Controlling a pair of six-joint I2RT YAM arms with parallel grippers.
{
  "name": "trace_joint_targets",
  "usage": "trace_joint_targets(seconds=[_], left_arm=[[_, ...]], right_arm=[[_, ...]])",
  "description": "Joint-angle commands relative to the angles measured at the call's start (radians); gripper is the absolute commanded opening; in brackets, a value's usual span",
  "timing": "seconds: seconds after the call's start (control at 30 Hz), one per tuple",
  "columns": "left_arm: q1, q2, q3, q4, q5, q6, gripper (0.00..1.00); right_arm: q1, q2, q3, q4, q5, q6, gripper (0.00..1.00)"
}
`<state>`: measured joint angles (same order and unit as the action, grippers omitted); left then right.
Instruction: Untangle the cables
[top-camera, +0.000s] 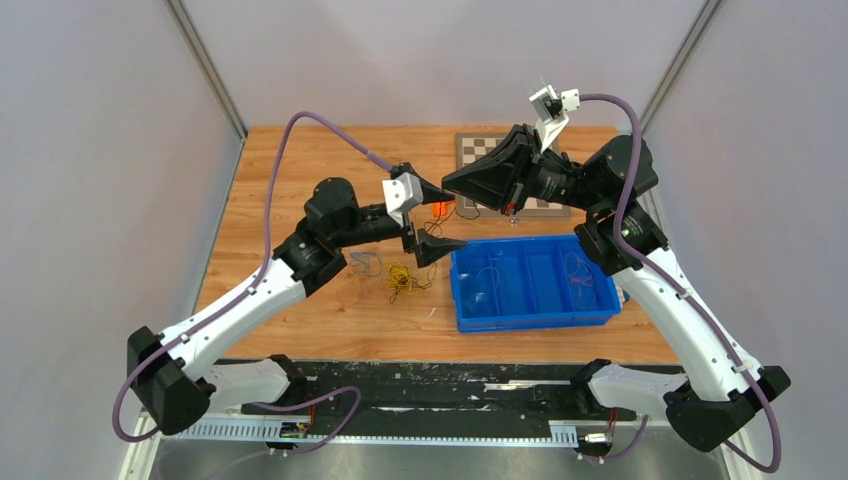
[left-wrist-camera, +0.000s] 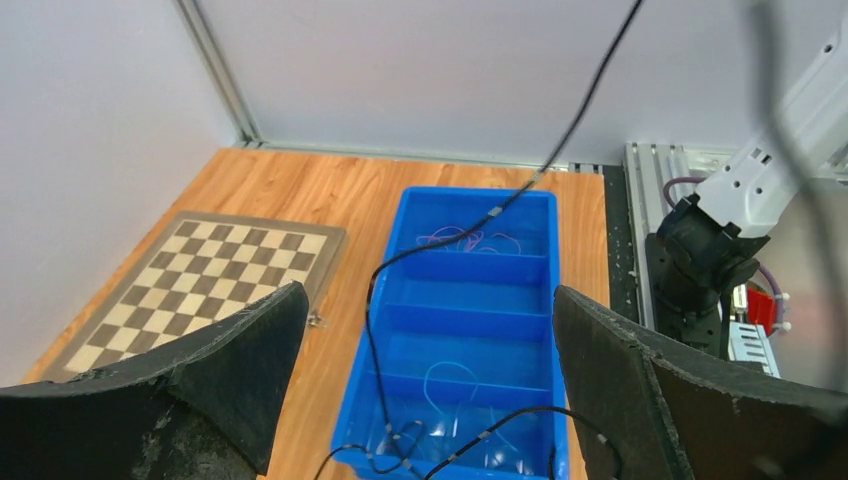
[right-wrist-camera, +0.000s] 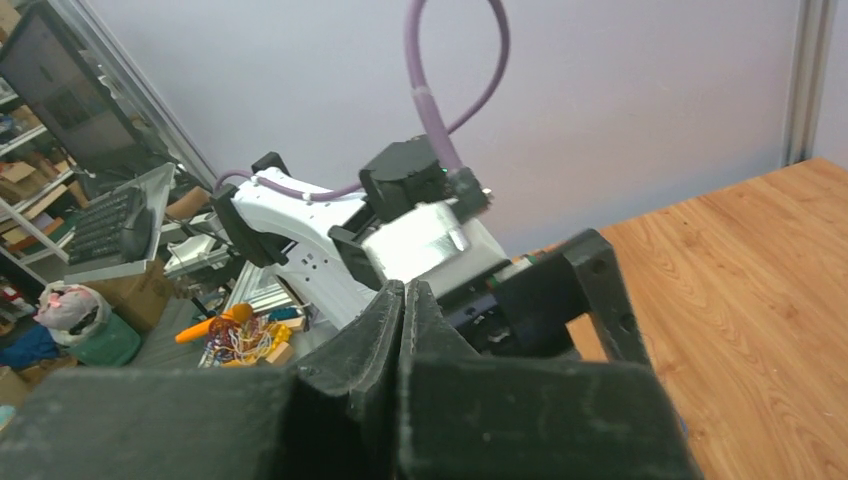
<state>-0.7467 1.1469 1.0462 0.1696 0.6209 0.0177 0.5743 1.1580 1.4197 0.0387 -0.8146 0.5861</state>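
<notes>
Loose cables lie on the wooden table: a yellow bundle (top-camera: 401, 281), a purple-blue strand (top-camera: 364, 264) and a reddish one (top-camera: 440, 208). My left gripper (top-camera: 455, 220) (left-wrist-camera: 430, 300) stands wide open above the left end of the blue bin (top-camera: 530, 322), nothing between its fingers (left-wrist-camera: 230, 370). A thin black cable (left-wrist-camera: 372, 290) hangs in the air in front of it, running up out of the left wrist view's top edge. My right gripper (top-camera: 447, 180) (right-wrist-camera: 403, 290) is shut just above the left one; the black cable hangs from its fingertips.
The blue bin (left-wrist-camera: 470, 195) has several compartments with thin purple (left-wrist-camera: 450, 238) and pale blue (left-wrist-camera: 450, 375) strands inside. A chessboard (top-camera: 480, 150) (left-wrist-camera: 190, 280) lies at the back of the table. Grey walls close in the back and sides.
</notes>
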Motion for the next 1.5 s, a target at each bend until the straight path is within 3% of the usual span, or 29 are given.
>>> trace_joint_targets(seconds=[0.0,0.07,0.13,0.2,0.23,0.27,0.33,0.37,0.53,0.77,0.93,1.2,1.47], left_arm=[[-0.012,0.052,0.049,0.114,0.027,-0.004,1.0],[-0.014,0.072,0.059,0.129,0.05,-0.038,0.93],[-0.015,0.078,0.059,0.142,0.072,-0.075,0.79],[-0.015,0.068,0.053,0.151,0.073,-0.1,0.54],[-0.014,0.054,0.052,0.149,0.073,-0.113,0.46],[-0.013,0.046,0.052,0.144,0.073,-0.118,0.27],[-0.014,0.016,0.059,0.116,0.079,-0.125,0.04],[-0.013,-0.009,0.065,0.082,0.086,-0.123,0.02],[0.006,-0.093,0.066,0.02,0.068,-0.147,0.0],[0.108,-0.071,0.123,0.09,0.034,-0.326,0.0],[0.115,-0.012,0.168,0.156,0.031,-0.43,0.0],[0.105,0.081,0.2,0.243,-0.004,-0.637,0.0],[0.066,0.097,0.186,0.259,-0.037,-0.783,0.0]], right_arm=[[-0.002,0.008,-0.005,0.095,-0.026,0.103,0.0],[-0.002,0.014,0.001,0.105,-0.025,0.114,0.0],[-0.008,0.013,0.009,0.105,-0.024,0.112,0.0],[-0.024,0.006,0.007,0.104,-0.027,0.118,0.0],[-0.039,0.0,-0.003,0.099,-0.03,0.124,0.0],[-0.067,-0.007,-0.01,0.095,-0.035,0.132,0.0],[-0.149,-0.021,-0.034,0.086,-0.057,0.158,0.0],[-0.207,-0.028,-0.046,0.084,-0.072,0.176,0.0],[-0.426,-0.08,-0.136,0.052,-0.146,0.194,0.0],[-0.447,-0.148,-0.316,-0.022,-0.174,0.107,0.0],[-0.339,-0.165,-0.424,-0.029,-0.158,0.092,0.0],[-0.077,-0.067,-0.379,-0.016,-0.056,0.009,0.0],[-0.008,0.014,-0.316,0.045,-0.007,-0.013,0.0]])
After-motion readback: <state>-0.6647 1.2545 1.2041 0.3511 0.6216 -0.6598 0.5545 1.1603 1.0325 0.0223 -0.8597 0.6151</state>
